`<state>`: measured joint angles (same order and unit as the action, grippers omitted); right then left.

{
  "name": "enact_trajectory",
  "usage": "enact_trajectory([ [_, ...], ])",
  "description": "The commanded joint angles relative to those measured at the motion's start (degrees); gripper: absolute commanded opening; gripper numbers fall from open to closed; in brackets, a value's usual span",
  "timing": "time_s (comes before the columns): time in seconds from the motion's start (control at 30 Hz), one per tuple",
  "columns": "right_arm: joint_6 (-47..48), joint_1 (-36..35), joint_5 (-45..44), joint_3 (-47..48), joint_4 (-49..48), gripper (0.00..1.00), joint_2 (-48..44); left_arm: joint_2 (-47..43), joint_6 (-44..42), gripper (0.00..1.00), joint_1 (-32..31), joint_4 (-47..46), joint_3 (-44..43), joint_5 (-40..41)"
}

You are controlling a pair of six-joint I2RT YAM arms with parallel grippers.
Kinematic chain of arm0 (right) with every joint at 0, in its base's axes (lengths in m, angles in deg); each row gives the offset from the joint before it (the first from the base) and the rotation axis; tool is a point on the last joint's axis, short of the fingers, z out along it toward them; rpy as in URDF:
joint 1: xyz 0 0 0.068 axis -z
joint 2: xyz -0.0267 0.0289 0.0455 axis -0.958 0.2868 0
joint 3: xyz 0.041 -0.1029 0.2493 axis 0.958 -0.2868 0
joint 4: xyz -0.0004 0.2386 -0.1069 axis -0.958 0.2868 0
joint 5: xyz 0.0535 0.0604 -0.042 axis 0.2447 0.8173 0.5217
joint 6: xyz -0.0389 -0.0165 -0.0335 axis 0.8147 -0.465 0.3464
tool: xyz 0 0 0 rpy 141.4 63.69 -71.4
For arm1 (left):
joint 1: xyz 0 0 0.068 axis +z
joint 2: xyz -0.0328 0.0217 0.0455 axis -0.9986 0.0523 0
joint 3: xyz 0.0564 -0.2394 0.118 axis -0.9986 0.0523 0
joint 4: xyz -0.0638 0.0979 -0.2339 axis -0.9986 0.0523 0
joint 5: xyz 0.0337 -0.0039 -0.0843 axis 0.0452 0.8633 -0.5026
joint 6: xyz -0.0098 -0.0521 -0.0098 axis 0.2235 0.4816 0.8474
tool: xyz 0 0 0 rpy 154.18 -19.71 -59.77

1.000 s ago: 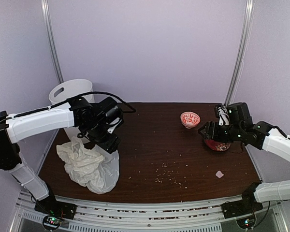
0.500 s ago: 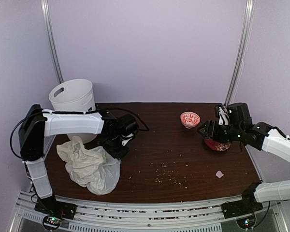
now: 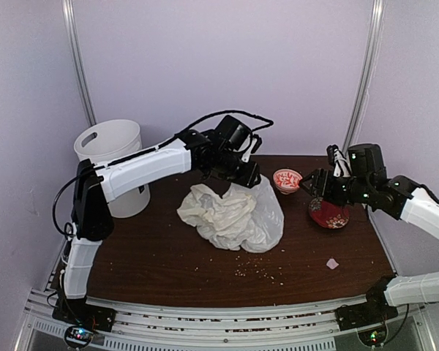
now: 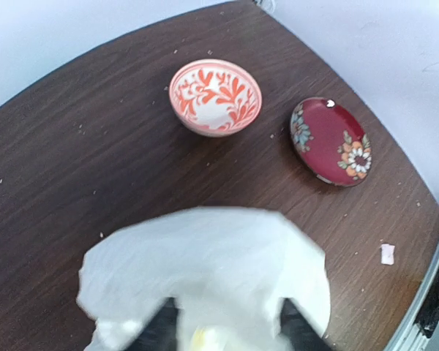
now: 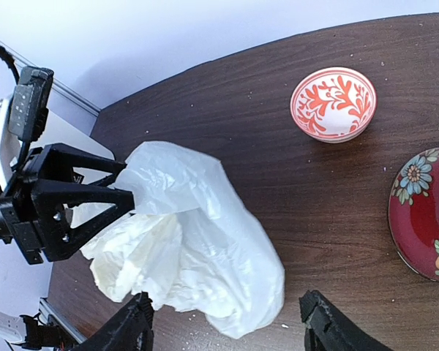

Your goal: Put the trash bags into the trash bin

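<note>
trash bags (image 3: 234,216), just released beneath left tool (image 3: 246,178)

Translucent white trash bag (image 3: 234,216), cream-tinted in its folds; plain white trash bin (image 3: 110,135); white bowl (image 3: 287,180) with a red-orange leaf-scroll pattern; deep red plate (image 3: 329,213) with multicoloured flowers; dark brown wood-grain table (image 3: 168,256), flecked with pale crumbs; pale pinkish-white paper scrap (image 3: 332,263).

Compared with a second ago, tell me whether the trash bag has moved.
Yes. The trash bag went rightward, away from the trash bin and toward the patterned bowl.
</note>
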<state>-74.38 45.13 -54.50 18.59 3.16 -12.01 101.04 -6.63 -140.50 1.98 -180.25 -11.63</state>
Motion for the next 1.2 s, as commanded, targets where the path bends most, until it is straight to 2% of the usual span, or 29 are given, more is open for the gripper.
enact_trajectory([
  [0.0,0.8,0.3,-1.3,1.3,0.5,0.69,1.1,-2.7,1.1,0.64,2.9,-1.3,2.0,-3.2],
  [0.13,0.6,0.1,-0.5,0.7,0.0,0.68,1.8,-14.5,-1.8,0.76,3.9,-7.2,12.4,-5.8],
  [0.27,0.9,-0.5,0.6,1.5,0.5,0.68,3.9,-24.6,-5.4,0.80,3.9,-9.3,23.0,-5.7],
  [0.37,0.1,-0.9,2.0,2.3,0.5,0.68,5.5,-28.6,-7.7,0.81,4.5,-8.2,29.8,-3.5],
  [0.5,-2.2,-1.5,6.5,1.7,-2.5,0.68,8.0,-28.5,-8.1,0.80,6.9,-6.9,34.9,-4.3],
  [0.6,-4.3,-1.5,9.8,1.6,-6.1,0.69,11.0,-28.0,-6.3,0.79,9.2,-10.3,37.3,-7.4],
  [0.8,-6.5,-1.5,14.6,7.5,-9.3,0.73,19.6,-22.5,-5.4,0.79,12.2,-15.2,32.2,-10.9],
  [0.93,-9.5,-1.6,16.8,9.9,-13.0,0.68,24.8,-16.2,-4.1,0.73,13.6,-14.8,28.2,-14.5],
  [1.03,-11.5,-1.7,16.6,10.4,-15.6,0.65,27.3,-15.2,-2.7,0.67,13.3,-18.1,30.6,-16.0],
  [1.17,-11.9,-1.8,16.6,12.3,-13.3,0.48,30.8,-15.8,-1.8,0.59,10.7,-19.3,34.1,-17.5],
])
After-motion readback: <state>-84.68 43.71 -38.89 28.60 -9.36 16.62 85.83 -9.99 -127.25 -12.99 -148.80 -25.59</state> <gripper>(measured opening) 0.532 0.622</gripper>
